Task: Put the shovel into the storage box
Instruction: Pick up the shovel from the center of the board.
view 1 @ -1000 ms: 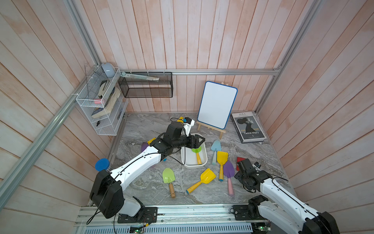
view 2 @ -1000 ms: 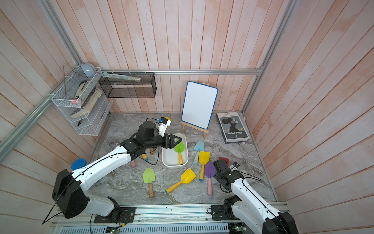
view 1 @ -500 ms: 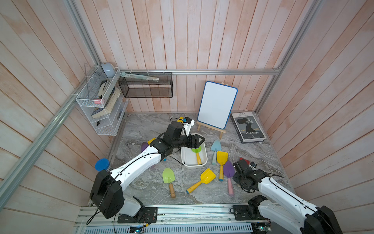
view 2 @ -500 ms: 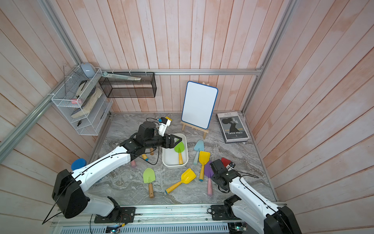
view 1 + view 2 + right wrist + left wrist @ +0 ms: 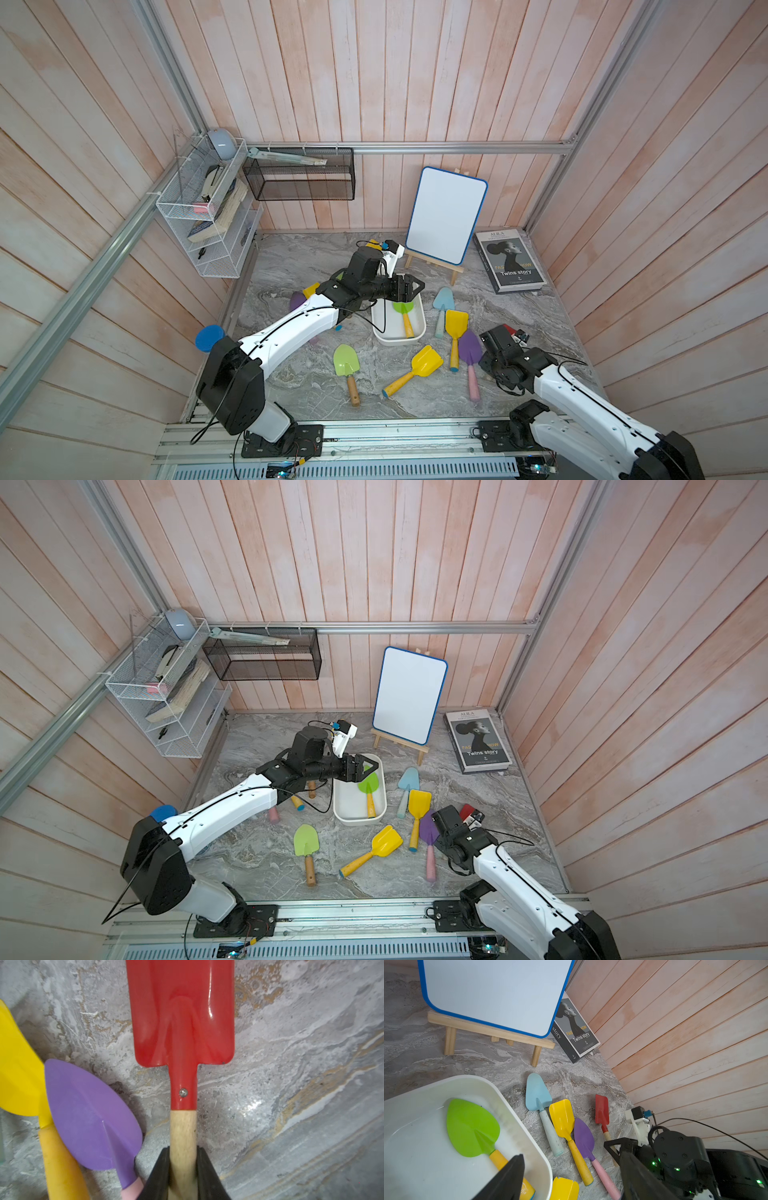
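Gripping of the next piece is recorded. The right gripper (image 5: 182, 1155) is closed on the pale wooden handle of the red shovel (image 5: 182, 1022), one jaw pressed to each side. The red blade appears to lie flat on the table (image 5: 316, 257), so no lift is judged to have begun.

Done: the green shovel with the yellow handle (image 5: 403, 309) lies inside the storage box (image 5: 397, 341), blade toward the far end. The left gripper (image 5: 415, 287) is held above that end, jaws spread wide with nothing between them.

Left outside: the light blue shovel (image 5: 442, 299), the yellow shovel (image 5: 456, 326) and the purple shovel (image 5: 469, 347) are lined up just beside the box, between it and the red one. The yellow scoop (image 5: 426, 361) and the green shovel with the wooden handle (image 5: 345, 360) lie nearer the front rail. More handles are partly hidden under the left arm, so no count is attempted.

Progress is judged early. For the red shovel, the lift, the carry over its neighbours and the release into the box remain.
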`<control>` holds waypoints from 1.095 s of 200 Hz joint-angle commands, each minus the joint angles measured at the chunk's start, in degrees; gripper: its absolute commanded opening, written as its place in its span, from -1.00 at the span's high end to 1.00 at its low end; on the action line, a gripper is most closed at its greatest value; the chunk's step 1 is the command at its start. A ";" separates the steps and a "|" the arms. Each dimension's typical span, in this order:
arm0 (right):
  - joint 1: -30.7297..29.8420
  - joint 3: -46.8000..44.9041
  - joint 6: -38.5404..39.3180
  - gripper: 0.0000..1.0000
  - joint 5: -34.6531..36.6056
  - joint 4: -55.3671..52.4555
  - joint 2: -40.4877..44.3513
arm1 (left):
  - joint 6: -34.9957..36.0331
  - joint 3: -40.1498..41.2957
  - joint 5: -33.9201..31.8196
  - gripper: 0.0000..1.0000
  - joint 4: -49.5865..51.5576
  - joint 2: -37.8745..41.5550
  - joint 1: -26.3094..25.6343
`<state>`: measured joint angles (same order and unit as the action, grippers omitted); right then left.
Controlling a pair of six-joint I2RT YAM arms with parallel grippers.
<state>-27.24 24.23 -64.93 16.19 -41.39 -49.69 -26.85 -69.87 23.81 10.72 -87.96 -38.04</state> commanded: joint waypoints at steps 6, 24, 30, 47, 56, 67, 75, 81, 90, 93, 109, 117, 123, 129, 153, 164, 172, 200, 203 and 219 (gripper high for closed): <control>-0.35 3.07 0.77 1.00 3.58 -3.31 2.55 | -0.83 -1.96 0.82 -0.56 -1.12 -0.19 -0.28; -0.35 4.83 2.65 1.00 4.27 -4.21 3.79 | -1.14 -2.12 0.39 -0.56 -1.00 -0.07 -0.36; -0.34 5.38 3.80 1.00 4.12 -4.14 4.10 | -1.23 -2.27 0.21 -0.56 -0.80 -0.17 -0.36; -0.35 6.87 8.39 1.00 2.47 -2.81 4.67 | -1.30 -2.97 -1.00 -0.56 0.18 -0.29 -0.40; -0.35 7.38 11.84 1.00 0.77 -1.43 4.91 | -1.34 -3.43 -1.95 -0.56 0.81 -0.39 -0.44; -0.35 7.83 14.46 1.00 -1.98 0.36 5.21 | -1.41 -3.94 -3.01 -0.56 1.51 -0.39 -0.39; -0.48 7.58 17.20 1.00 -4.92 3.12 5.62 | -1.37 -4.34 -3.69 -0.56 2.17 -0.41 -0.51; -0.61 7.50 18.11 1.00 -6.13 4.30 5.89 | -1.38 -4.71 -4.14 -0.56 2.66 -0.40 -0.54; -0.84 7.96 19.21 1.00 -6.83 5.22 6.10 | -1.36 -5.25 -4.87 -0.56 3.39 -0.57 -0.59; -0.92 8.20 19.72 1.00 -7.16 5.58 6.10 | -1.34 -5.47 -5.01 -0.56 3.67 -0.69 -0.59; -1.27 9.94 22.74 1.00 -8.04 6.68 5.77 | -1.35 -6.60 -5.64 -0.56 4.74 -1.22 -0.91; -1.45 10.78 24.44 1.00 -8.86 7.33 5.45 | -1.29 -7.00 -5.88 -0.56 5.07 -1.58 -1.09; -1.55 11.31 25.68 1.00 -9.62 8.03 5.15 | -1.32 -7.33 -6.05 -0.56 5.12 -1.80 -1.37; -1.67 11.73 26.90 1.00 -10.55 8.66 4.73 | -1.43 -7.63 -6.12 -0.56 5.13 -2.03 -1.65; -2.94 13.01 31.20 1.00 -14.37 11.73 2.59 | -1.63 -8.64 -6.62 -0.56 5.22 -3.79 -2.88; -4.25 13.72 32.52 1.00 -15.10 13.06 1.45 | -1.59 -9.29 -7.00 -0.56 5.36 -4.85 -3.47; -5.40 14.28 33.28 1.00 -15.04 14.12 0.66 | -1.51 -9.85 -7.40 -0.56 5.38 -5.63 -3.91; -7.86 16.71 34.58 1.00 -15.41 16.27 -2.90 | -1.27 -12.25 -9.08 -0.56 5.58 -8.97 -4.62; -8.03 16.97 34.74 1.00 -15.53 16.52 -3.24 | -1.27 -12.51 -9.15 -0.56 5.52 -9.27 -4.74; -8.39 18.03 35.20 1.00 -15.73 17.46 -4.86 | -1.36 -13.31 -9.69 -0.54 5.16 -11.00 -4.78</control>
<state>-34.83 39.38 -32.56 1.50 -28.01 -52.95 -28.32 -80.64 16.14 15.70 -96.82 -42.74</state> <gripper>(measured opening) 0.225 0.779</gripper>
